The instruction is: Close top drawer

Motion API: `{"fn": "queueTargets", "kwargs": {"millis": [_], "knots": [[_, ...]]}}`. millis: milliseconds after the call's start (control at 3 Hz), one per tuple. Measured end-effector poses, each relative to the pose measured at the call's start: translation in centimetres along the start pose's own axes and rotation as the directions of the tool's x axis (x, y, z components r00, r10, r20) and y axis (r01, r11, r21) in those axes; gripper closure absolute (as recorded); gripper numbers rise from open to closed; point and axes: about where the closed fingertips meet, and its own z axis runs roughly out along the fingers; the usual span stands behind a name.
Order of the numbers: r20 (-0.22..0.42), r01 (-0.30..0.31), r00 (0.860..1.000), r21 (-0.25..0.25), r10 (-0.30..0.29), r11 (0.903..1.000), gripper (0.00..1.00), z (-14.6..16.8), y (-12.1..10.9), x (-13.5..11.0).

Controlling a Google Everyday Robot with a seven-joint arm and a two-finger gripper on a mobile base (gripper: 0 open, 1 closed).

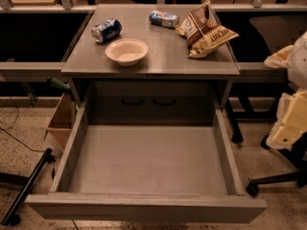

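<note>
At far right edge: cream end effector (289, 124) hangs beside the counter (168, 59), apart from the top drawer (144, 207); whether it is wide or narrow cannot be told. White arm (300, 56) sits above it. Drawer stands fully out, front panel nearest the camera. On the counter: bowl (126, 51), blue can (106, 30), second can (164, 18), chip bag (206, 30). Cardboard box (60, 123) on the floor at left.

A white bowl (126, 51) sits on a grey table (163, 61). Just behind the bowl to its left lies a blue soda can (106, 31). Behind it to the right lies a second can (163, 18), and farther right a crumpled chip bag (206, 30). Below and left of the bowl, a cardboard box (61, 121) stands on the floor.
</note>
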Motion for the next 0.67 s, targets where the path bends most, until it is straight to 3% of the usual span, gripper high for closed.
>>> {"fn": "queueTargets", "kwargs": {"millis": [333, 667], "knots": [[0.059, -0.034, 0.998, -0.037, 0.036, 0.9987, 0.0, 2.2, 3.6, 1.0], [0.119, -0.107, 0.985, -0.123, 0.122, 0.9866, 0.02, 7.5, 8.1, 2.9]]}}
